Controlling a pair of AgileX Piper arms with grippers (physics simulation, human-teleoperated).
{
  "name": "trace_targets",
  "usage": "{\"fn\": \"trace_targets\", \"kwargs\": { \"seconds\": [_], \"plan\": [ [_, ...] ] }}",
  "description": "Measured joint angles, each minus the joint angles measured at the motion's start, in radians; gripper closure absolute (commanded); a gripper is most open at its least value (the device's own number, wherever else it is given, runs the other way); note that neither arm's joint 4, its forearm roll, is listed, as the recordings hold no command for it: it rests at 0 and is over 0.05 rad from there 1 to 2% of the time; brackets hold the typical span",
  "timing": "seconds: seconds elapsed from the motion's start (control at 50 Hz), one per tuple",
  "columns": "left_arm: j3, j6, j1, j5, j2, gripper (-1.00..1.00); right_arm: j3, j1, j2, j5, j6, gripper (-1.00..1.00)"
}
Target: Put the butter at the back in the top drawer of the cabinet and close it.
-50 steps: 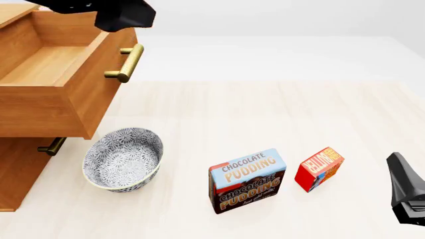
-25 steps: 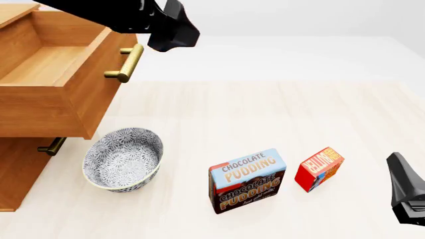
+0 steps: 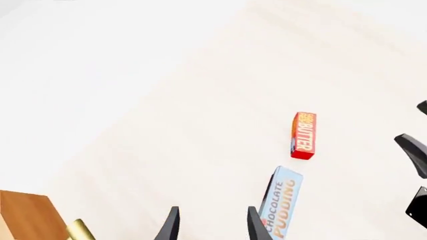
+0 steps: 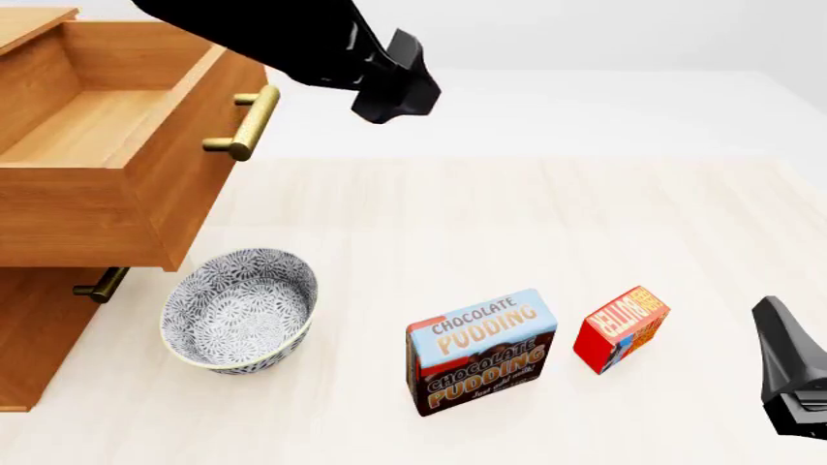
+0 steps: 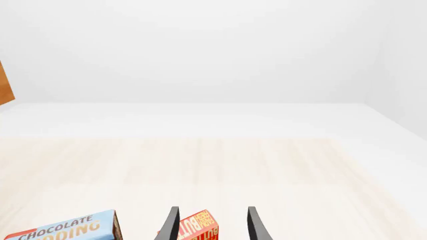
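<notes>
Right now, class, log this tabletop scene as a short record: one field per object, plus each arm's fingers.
top drawer: pulled open, nothing visible inside
butter: on the table, right of the pudding box, untouched
Chocolate Pudding box: standing between bowl and butter
bowl: patterned, in front of the cabinet
left gripper: fingers apart, high above the table, holding nothing
right gripper: fingers apart, holding nothing, butter just beyond them

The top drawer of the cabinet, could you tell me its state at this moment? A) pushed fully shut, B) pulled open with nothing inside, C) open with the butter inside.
B: the top drawer is pulled out with bare wood showing inside, while the butter stands on the table.
</notes>
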Motion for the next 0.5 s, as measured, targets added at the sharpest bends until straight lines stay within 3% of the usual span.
{"fn": "trace_targets", "kwargs": {
  "seconds": [0.5],
  "plan": [
    [-0.08, 0.051, -0.045, 0.012, 0.125, -1.0, 0.0, 0.0, 0.0, 0.0, 0.0, -1.0]
  ]
}}
